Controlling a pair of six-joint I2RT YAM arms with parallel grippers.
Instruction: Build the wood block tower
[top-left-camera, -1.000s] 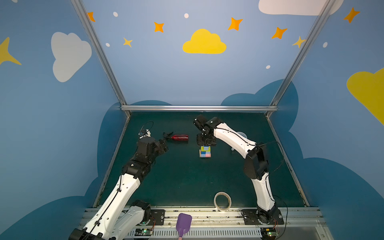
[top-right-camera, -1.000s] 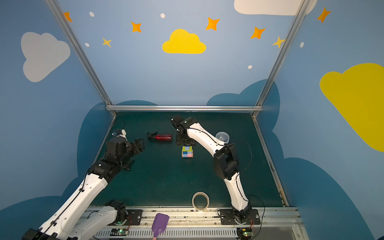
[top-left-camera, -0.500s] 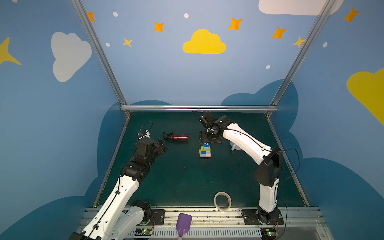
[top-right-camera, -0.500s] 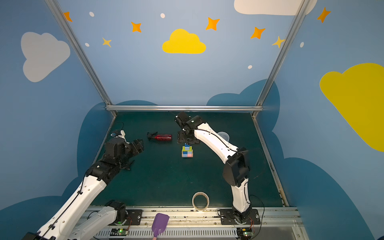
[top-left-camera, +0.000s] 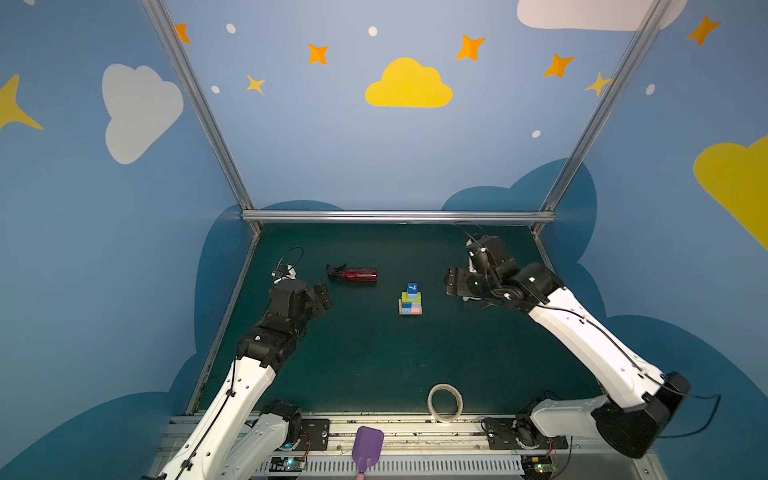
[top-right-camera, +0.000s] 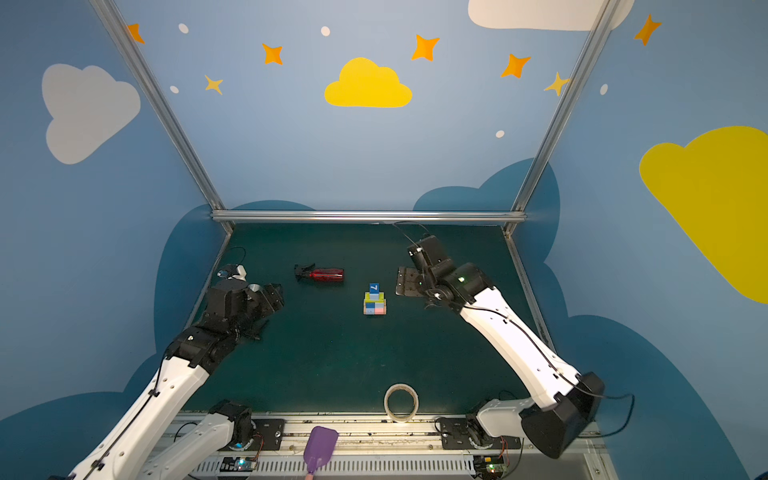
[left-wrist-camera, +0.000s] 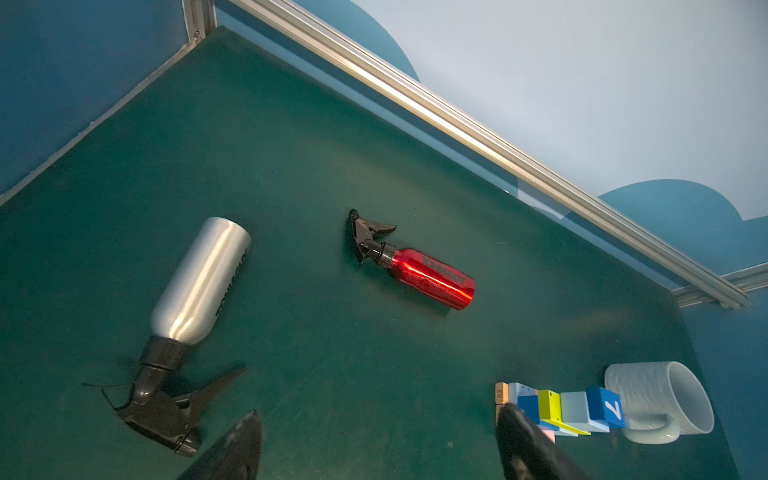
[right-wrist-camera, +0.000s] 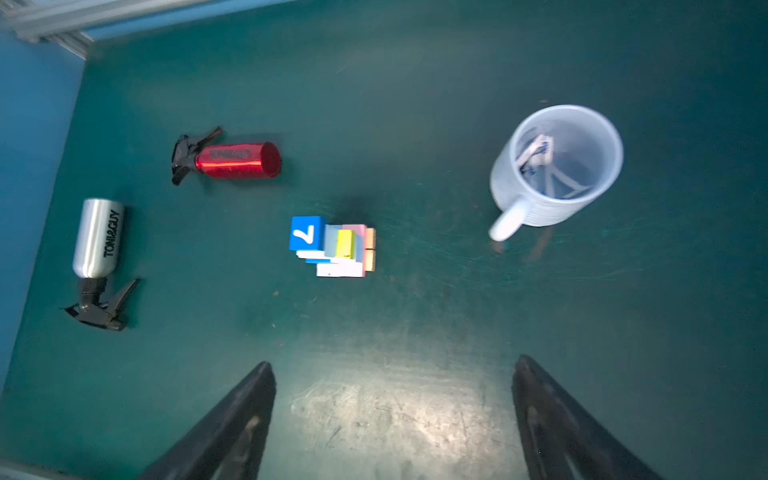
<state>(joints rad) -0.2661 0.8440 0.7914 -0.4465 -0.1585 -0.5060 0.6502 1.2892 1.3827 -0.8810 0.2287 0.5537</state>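
Note:
The wood block tower (top-left-camera: 410, 299) (top-right-camera: 375, 300) stands upright mid-table: a blue cube marked "7" (right-wrist-camera: 306, 233) on top, then yellow-green, light-blue, dark-blue and pink blocks on an orange base. It also shows in the left wrist view as the tower (left-wrist-camera: 561, 409). My right gripper (top-left-camera: 454, 286) (top-right-camera: 405, 283) (right-wrist-camera: 393, 362) hangs open and empty to the right of the tower, clear of it. My left gripper (top-left-camera: 322, 295) (top-right-camera: 274, 297) (left-wrist-camera: 379, 411) is open and empty, well to the tower's left.
A red spray bottle (top-left-camera: 355, 274) (left-wrist-camera: 419, 274) lies behind and left of the tower. A silver spray bottle (left-wrist-camera: 199, 278) (right-wrist-camera: 97, 237) lies near the left gripper. A white mug (right-wrist-camera: 557, 166) stands right of the tower. A tape roll (top-left-camera: 444, 402) sits at the front edge.
My right gripper has drawn back from over the tower to the right and opened wider, leaving the "7" cube on top. The left arm has barely moved.

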